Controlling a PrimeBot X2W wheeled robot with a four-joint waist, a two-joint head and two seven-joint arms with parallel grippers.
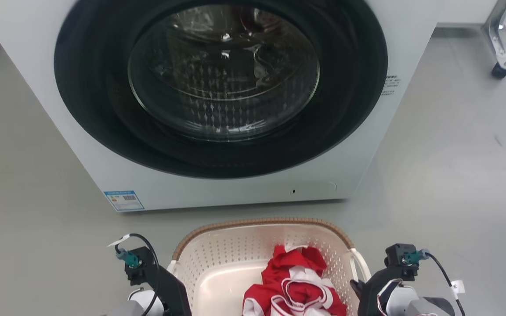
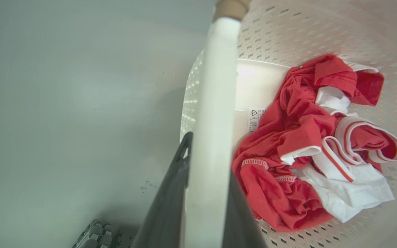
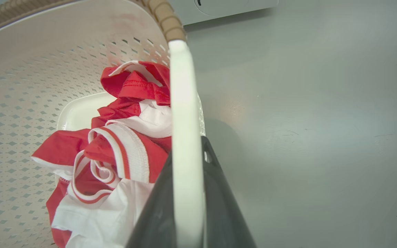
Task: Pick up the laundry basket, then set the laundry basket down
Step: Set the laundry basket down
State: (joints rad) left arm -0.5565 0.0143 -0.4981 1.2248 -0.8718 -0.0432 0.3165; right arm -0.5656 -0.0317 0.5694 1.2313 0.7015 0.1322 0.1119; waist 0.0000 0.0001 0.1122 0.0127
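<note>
Right, starting left: clamped on the white left handle with the left gripper, one dark finger either side. Holding the laundry basket between both arms, low before the washer, long axis seemingly running handle to handle, red-and-white clothes inside. Over right: same pinch on the right handle with the right gripper. Equally near on both sides, so probably calls for a level, matched move. Cannot tell whether off the floor.
</note>
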